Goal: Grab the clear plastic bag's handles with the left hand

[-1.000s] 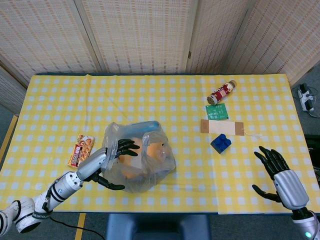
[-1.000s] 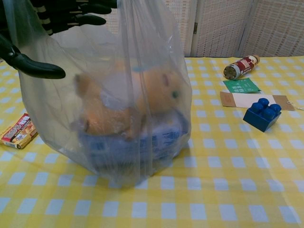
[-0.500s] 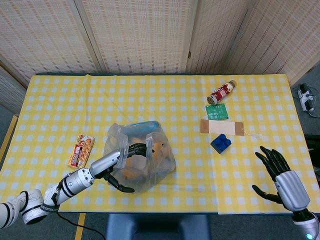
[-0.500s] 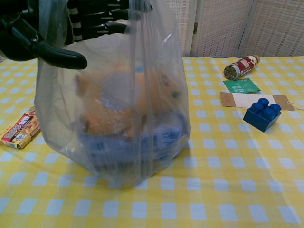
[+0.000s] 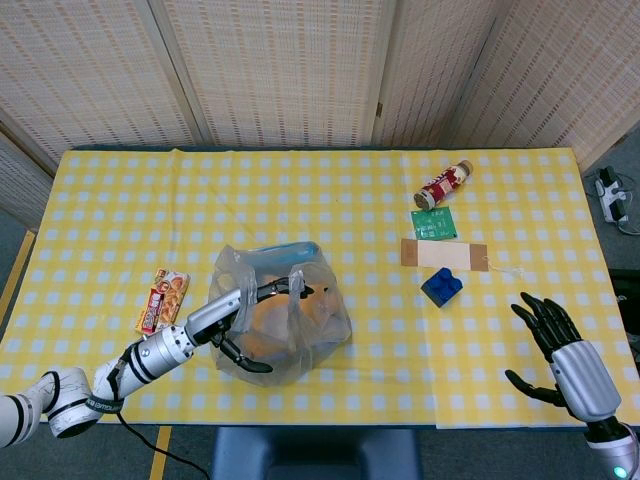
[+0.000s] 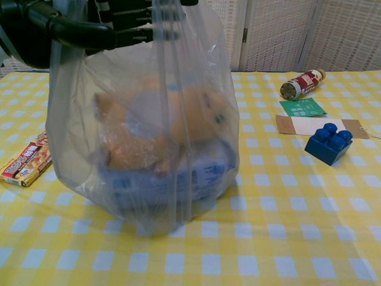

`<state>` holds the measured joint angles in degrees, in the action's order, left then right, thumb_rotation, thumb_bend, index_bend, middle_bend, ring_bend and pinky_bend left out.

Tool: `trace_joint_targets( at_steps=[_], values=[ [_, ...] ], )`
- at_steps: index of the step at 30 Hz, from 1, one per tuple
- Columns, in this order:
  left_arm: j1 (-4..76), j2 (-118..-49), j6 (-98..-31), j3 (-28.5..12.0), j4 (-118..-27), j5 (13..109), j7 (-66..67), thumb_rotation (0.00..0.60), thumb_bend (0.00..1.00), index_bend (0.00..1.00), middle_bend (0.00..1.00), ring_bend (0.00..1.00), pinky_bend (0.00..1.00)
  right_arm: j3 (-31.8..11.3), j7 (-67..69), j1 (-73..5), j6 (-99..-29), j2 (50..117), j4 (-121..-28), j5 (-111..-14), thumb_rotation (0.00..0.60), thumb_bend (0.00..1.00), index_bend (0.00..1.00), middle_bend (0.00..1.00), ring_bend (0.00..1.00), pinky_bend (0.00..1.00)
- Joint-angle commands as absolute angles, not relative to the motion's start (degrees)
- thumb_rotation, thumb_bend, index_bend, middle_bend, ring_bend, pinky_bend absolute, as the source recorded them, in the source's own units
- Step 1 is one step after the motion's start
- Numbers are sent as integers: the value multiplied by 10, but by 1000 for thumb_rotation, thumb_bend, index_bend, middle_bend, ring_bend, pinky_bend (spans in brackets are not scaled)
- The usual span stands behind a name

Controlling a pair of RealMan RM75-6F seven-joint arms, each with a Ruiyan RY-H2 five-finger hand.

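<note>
Reached further across the clear plastic bag (image 5: 283, 318) than half a second before, the left hand (image 5: 238, 318) with dark fingers (image 5: 281, 290) now threaded under the raised handles at the bag's top, thumb low against the near side. Not plain whether closed on the handles or merely hooked through them. Stood upright on the yellow checked tablecloth (image 5: 330, 200), thin and crinkled, with an orange plush toy (image 6: 178, 116) and a blue-printed pack inside, print too blurred to read. Just outboard of the left forearm, a flat red-and-orange snack box (image 5: 161, 299), lettering illegible. Well away towards the right hand (image 5: 556, 340), spread wide and holding nothing: a blue studded brick (image 5: 441, 285), a brown card strip (image 5: 443, 255), a green board (image 5: 434, 223), a red-labelled bottle (image 5: 443, 184) on its side.
</note>
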<state>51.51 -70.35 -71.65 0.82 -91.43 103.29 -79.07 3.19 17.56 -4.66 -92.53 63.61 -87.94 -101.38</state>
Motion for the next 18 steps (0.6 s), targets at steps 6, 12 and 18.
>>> trace_joint_targets(
  at_steps=[6,12,18],
  values=[
    [526,-704,-718,12,-898,1029,-835,600,108,205,171,67,99,32,176,-44,-932,635,-879,-1015,600,266,0,0,0,0],
    [535,-698,-713,19,-912,1041,-839,600,108,195,171,67,109,33,178,-45,-930,635,-878,-1016,600,266,0,0,0,0],
    [549,-694,-703,20,-929,1044,-852,600,108,189,171,74,120,34,179,-43,-934,635,-878,-1019,600,266,0,0,0,0]
  ],
)
